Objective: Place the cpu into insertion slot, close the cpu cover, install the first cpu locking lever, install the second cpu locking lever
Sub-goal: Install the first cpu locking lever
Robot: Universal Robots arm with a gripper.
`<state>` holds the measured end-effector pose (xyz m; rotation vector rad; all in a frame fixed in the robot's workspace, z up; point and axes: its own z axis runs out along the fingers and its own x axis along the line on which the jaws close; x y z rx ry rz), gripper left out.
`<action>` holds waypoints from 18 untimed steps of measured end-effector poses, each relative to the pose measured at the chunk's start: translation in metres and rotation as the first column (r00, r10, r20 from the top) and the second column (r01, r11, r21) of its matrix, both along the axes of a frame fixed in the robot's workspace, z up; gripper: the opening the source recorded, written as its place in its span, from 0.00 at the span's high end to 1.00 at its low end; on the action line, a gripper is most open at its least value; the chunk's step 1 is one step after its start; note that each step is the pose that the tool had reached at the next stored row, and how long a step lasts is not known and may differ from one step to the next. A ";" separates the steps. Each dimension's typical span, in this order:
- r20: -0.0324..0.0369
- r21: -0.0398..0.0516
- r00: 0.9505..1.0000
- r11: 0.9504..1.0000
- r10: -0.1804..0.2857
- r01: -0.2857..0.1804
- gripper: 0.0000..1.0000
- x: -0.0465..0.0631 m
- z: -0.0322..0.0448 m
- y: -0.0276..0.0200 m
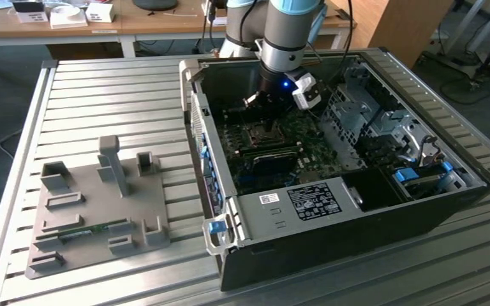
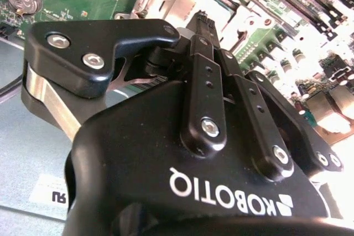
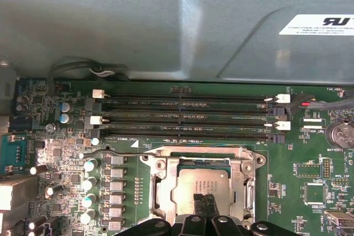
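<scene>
Presently, an open computer case (image 1: pixel 313 210) lies on the slatted surface (image 1: pixel 100 95), with the arm reaching inside. In the first wrist view the gripper (image 3: pixel 204 203) hangs over the green motherboard (image 3: pixel 298 153), its fingers (image 3: pixel 197 203) drawn together with nothing visible between them. The cpu cover (image 3: pixel 165 192) lies flat on the socket. The cpu (image 3: pixel 191 183) sits in its window, metal top up and edges parallel to the memory slots (image 3: pixel 188 119), directly beneath the fingertips; contact cannot be judged.
</scene>
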<state>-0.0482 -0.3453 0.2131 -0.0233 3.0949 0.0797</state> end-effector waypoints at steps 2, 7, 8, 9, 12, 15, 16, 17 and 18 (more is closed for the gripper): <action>0.000 0.000 1.000 1.000 0.000 0.000 0.89 0.000 0.0000 0.0000; 0.000 -0.007 1.000 1.000 0.000 0.000 0.89 0.000 0.0000 0.0000; 0.000 -0.008 1.000 1.000 0.000 0.000 0.89 0.000 0.0000 0.0000; 0.000 -0.008 1.000 1.000 0.000 0.000 0.89 0.000 0.0000 0.0000; 0.000 -0.008 1.000 1.000 0.000 0.000 0.89 0.000 0.0000 0.0000; 0.000 -0.008 1.000 1.000 0.000 0.000 0.89 0.000 0.0010 0.0000; 0.000 -0.008 1.000 1.000 0.000 0.000 0.89 0.000 0.0016 0.0001; 0.000 -0.008 1.000 1.000 0.000 0.000 0.89 0.000 0.0022 0.0000; 0.000 -0.008 1.000 1.000 0.000 0.000 0.89 0.000 0.0028 0.0000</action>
